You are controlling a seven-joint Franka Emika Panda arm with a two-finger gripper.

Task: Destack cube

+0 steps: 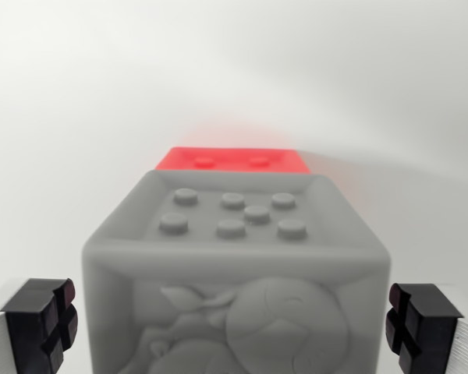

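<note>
pads [43,323]: black, grooved | finger bodies: pale silver-grey metal

A plain white surface [78,117] fills the wrist view, smooth and bare of marks, fading into a soft pale haze toward the top. On it stands a red cube, and on that a grey cube [234,265], close to the camera, its side face studded with round bumps and its top face carved in relief. Beneath it, the red cube [232,160] shows only as a flat studded strip; the grey one rests on it. A faint red glow tints the white surface just beyond that red strip.
</note>
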